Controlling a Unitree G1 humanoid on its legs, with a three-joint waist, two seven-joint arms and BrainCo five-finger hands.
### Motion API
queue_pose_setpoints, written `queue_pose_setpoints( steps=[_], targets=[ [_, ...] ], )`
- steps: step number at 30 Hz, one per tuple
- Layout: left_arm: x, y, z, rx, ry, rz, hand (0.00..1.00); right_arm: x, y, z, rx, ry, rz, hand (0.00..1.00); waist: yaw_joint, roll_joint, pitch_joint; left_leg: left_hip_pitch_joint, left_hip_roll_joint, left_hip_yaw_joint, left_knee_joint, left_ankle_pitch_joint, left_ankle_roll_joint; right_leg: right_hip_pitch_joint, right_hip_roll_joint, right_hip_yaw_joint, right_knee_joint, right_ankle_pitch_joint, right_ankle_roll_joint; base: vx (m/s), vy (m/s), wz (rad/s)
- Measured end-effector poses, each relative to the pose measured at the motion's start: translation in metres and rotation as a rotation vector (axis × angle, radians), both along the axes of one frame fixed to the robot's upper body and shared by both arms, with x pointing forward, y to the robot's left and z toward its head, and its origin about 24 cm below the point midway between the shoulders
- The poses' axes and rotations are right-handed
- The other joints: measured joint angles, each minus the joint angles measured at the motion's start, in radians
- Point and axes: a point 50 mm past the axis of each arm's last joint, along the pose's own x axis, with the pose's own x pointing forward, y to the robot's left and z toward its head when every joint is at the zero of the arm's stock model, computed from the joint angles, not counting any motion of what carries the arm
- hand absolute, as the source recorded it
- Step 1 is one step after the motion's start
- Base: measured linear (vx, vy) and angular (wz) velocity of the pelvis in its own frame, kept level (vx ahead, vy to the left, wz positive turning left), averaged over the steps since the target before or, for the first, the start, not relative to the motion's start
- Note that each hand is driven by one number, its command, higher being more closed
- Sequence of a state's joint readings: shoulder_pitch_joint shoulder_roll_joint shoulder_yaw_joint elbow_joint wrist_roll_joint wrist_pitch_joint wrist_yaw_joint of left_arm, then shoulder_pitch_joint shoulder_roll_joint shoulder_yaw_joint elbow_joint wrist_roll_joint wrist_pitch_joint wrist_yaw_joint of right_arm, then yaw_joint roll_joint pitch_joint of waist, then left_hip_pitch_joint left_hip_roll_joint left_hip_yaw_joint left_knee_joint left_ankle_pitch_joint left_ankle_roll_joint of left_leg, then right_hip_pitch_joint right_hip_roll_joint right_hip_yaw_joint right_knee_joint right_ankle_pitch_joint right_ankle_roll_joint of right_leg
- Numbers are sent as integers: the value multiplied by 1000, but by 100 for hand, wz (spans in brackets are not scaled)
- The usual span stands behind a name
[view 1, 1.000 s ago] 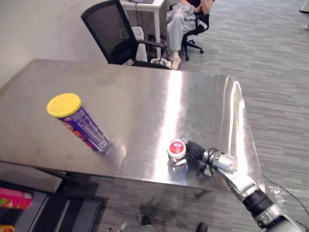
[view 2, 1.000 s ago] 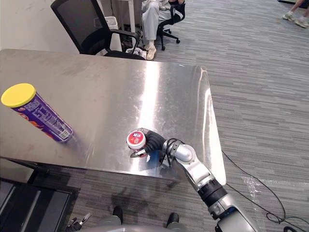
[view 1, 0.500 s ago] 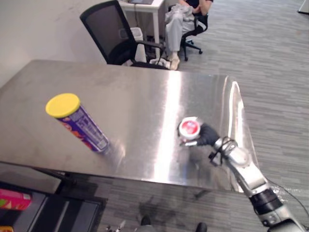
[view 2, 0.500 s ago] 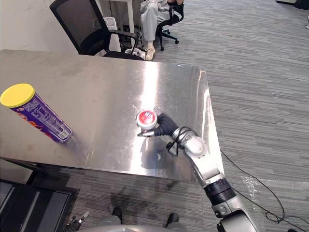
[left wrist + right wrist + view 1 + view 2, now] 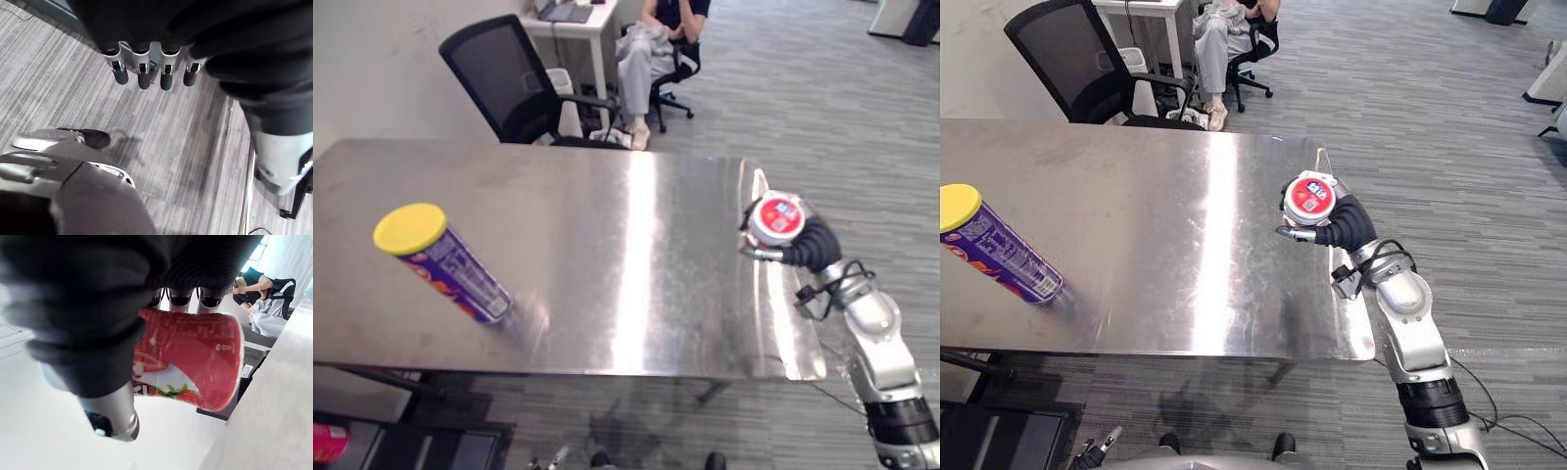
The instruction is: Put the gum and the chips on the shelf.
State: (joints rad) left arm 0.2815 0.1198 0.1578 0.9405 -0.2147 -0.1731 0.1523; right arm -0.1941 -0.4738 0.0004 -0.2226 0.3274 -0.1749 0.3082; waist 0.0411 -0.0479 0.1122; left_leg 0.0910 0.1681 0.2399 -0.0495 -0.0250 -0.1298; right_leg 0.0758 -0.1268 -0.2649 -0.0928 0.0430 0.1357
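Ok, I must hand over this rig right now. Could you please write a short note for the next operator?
The right robot hand is shut on the gum, held in the air above the right edge of the table.
The left robot hand is open and holds nothing.
The chips stand on the table's left part, untouched.
Done: gum is picked up.
Left: put away the gum, then fetch and put away the chips.

The place was an office. Grey striped carpet (image 5: 822,117) covered the whole floor. Behind the steel table (image 5: 636,255) stood a black mesh office chair (image 5: 504,73). Further back there was a white desk (image 5: 570,23) with what seemed to be a laptop (image 5: 566,12) on it. A small white waste bin (image 5: 1134,65) stood near the desk, and a person (image 5: 651,44) sat there on a wheeled swivel chair (image 5: 677,73).
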Motion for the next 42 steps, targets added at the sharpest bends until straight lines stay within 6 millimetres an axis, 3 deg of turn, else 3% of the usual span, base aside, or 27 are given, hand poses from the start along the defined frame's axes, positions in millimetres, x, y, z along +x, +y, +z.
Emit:
queue_pose_setpoints(
  steps=[4,15,19,23,32,42],
  targets=[
    [0,1,0,2,-1,7,0,-1,-5,0,16,1,-26,100,-10,-10,-10,3,0,7,-1,0,0,0,0,4,0,1,1,-3,3,-2],
    [-12,-6,-2,-10,19,22,0,-11,-28,-19,40,71,-141,100,-12,-2,-30,43,15,69,-19,0,-1,-5,3,26,-5,-2,0,-3,2,-14],
    [-11,-7,-2,-10,17,22,0,-14,-34,-22,50,83,-176,100,-11,-4,-28,45,31,75,-7,-5,-9,-48,-3,-3,96,-62,-6,4,-5,-4],
    [-10,-3,-1,1,18,17,0,-14,-36,-31,85,114,-210,100,-12,-23,-12,18,44,52,73,-43,-22,-76,-15,-30,204,-109,-14,-1,-15,8],
    [-8,-2,-2,6,29,7,0,-18,-40,-41,107,146,-256,100,-11,-22,28,-52,55,22,221,-111,-16,-105,-35,-48,289,-136,-16,-34,3,5],
    [-1,-2,-1,10,24,-5,0,-20,-37,-42,134,140,-256,100,-10,-15,54,-108,51,-42,261,-122,-16,-123,-56,-92,354,-169,-23,-21,-15,16]
  ],
)
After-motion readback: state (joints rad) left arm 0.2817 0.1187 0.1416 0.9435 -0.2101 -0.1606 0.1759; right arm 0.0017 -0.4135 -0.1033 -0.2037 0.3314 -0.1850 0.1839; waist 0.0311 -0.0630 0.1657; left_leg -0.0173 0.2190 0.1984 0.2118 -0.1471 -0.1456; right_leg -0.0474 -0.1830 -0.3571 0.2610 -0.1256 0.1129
